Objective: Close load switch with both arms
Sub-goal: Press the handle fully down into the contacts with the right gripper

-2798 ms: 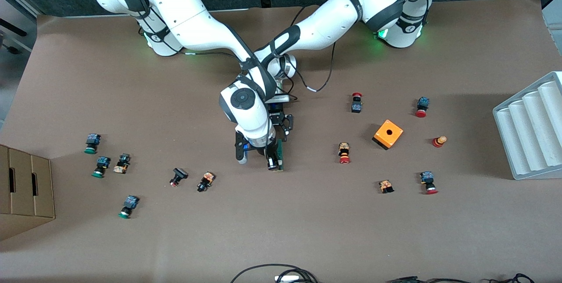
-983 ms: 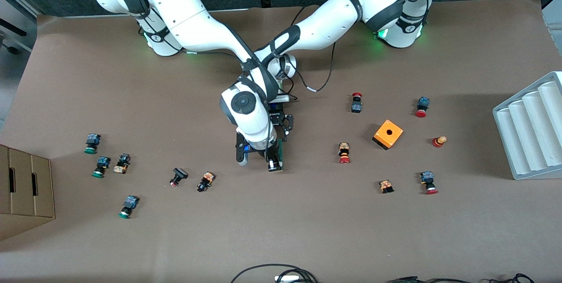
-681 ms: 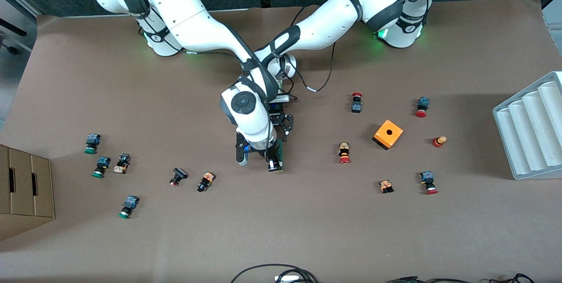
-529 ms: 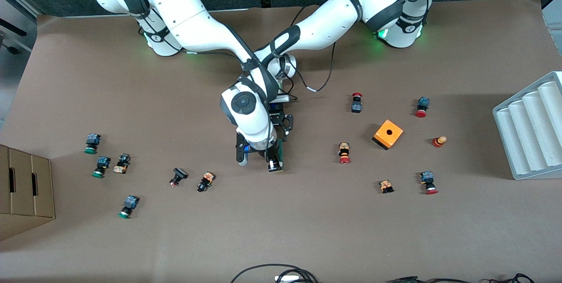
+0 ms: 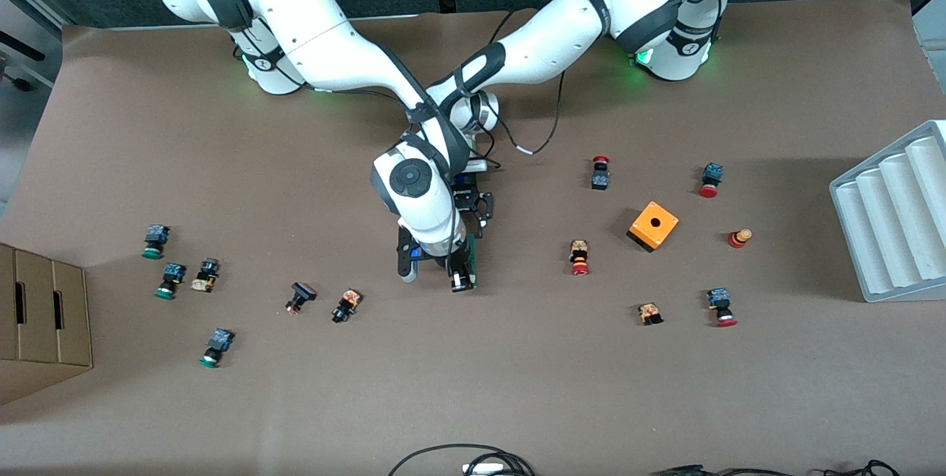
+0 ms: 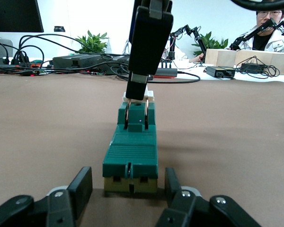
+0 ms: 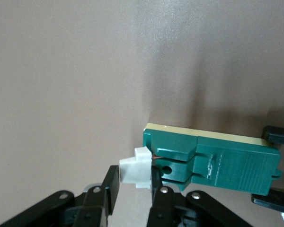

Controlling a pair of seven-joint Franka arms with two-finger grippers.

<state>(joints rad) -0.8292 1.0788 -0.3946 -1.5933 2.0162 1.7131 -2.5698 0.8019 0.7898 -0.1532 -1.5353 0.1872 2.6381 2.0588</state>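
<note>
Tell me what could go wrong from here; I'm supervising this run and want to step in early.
1. The right pincer grips only the small white sliding piece at the load switch's end; that narrow hold could slip off before the piece seats.
2. The left pincer is still open around the other end of the green body, so a push along it may slide or tilt the switch on the table.
3. Both wrists crowd together above the switch, so they might touch.

I see the brown table (image 5: 517, 387) carrying the green load switch (image 5: 474, 258) at its middle, an orange box (image 5: 653, 225), scattered push buttons (image 5: 170, 280), a cardboard box (image 5: 41, 321) and a white ridged tray (image 5: 894, 217)
</note>
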